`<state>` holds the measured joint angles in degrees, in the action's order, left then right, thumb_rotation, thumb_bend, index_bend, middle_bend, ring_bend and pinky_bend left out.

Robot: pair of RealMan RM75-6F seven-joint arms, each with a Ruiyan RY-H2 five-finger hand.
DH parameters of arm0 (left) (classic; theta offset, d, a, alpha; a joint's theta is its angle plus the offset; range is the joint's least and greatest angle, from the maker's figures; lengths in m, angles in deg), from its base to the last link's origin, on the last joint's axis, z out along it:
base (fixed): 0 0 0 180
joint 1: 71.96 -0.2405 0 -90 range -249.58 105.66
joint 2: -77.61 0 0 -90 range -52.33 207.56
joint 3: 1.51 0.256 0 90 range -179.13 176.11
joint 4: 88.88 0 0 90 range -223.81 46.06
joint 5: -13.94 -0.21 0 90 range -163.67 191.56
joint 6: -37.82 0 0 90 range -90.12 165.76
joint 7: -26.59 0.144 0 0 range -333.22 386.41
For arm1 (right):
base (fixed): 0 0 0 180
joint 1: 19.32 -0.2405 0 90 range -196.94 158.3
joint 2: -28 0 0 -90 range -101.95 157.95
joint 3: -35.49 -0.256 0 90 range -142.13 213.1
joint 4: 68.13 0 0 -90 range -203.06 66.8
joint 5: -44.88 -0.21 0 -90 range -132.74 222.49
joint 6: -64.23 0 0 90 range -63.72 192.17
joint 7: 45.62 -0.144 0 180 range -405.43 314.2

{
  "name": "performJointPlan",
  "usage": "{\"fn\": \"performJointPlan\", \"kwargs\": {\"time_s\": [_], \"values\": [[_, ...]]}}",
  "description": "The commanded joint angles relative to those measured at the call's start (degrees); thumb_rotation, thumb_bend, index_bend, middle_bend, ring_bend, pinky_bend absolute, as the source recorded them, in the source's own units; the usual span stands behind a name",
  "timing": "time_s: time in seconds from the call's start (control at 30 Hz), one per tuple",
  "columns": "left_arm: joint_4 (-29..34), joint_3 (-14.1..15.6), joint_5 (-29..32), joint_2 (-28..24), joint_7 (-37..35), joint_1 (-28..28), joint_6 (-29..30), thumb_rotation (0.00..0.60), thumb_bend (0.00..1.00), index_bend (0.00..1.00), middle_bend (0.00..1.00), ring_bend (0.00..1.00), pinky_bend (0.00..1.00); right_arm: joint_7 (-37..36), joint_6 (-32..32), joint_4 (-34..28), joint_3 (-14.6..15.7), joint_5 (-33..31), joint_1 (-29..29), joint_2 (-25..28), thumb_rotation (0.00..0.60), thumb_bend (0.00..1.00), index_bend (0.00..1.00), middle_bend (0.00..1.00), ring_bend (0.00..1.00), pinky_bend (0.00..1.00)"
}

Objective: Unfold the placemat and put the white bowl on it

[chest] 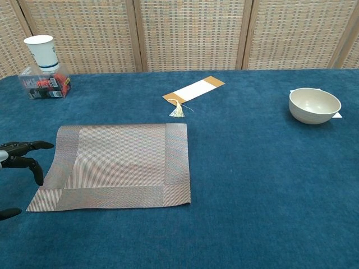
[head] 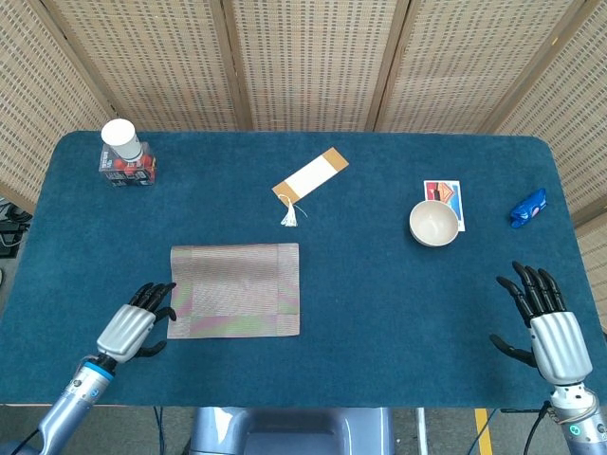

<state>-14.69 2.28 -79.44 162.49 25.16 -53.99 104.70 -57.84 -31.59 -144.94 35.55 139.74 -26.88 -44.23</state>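
Observation:
The folded woven placemat (head: 234, 289) (chest: 118, 166) lies flat on the blue table, left of centre. My left hand (head: 133, 327) (chest: 19, 154) hovers just off the mat's left edge, fingers spread toward it and holding nothing. The white bowl (head: 434, 224) (chest: 314, 105) stands upright at the right, resting partly on a small card (head: 446, 199). My right hand (head: 548, 327) sits near the front right edge, fingers apart and empty, well short of the bowl; the chest view does not show it.
A paper cup on a small clear box (head: 124, 156) (chest: 44, 73) stands at the back left. A white and brown bookmark with a tassel (head: 309, 178) (chest: 193, 91) lies at the back centre. A blue packet (head: 528, 208) rests by the right edge.

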Motion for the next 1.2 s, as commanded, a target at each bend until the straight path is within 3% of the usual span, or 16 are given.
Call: {"fn": "performJointPlan", "kwargs": {"time_s": [0.03,0.63,1.2], "values": [[-1.2,-0.01,0.61,1.25,-0.14,0.45,-0.92,0.6,0.26,0.4,0.0,0.0,0.0,0.07,0.16,-0.01,-0.1,0.06,0.05,0.0,0.6,0.13,0.18,0.0,0.0,0.0],[-6.61,-0.14,2.7,5.39,-0.74,0.79,-1.1,0.6,0.26,0.41,0.0,0.0,0.0,-0.23,0.5,0.19,-0.85,0.71,0.43,-0.07,0.6,0.13,0.18,0.0,0.0,0.0],[-6.1,-0.04,3.15,5.03,-1.04,1.27,-0.75,0.6,0.37,0.42,0.0,0.0,0.0,-0.19,0.89,0.1,-1.15,1.03,0.62,-0.01,0.6,0.13,0.18,0.0,0.0,0.0]]}}
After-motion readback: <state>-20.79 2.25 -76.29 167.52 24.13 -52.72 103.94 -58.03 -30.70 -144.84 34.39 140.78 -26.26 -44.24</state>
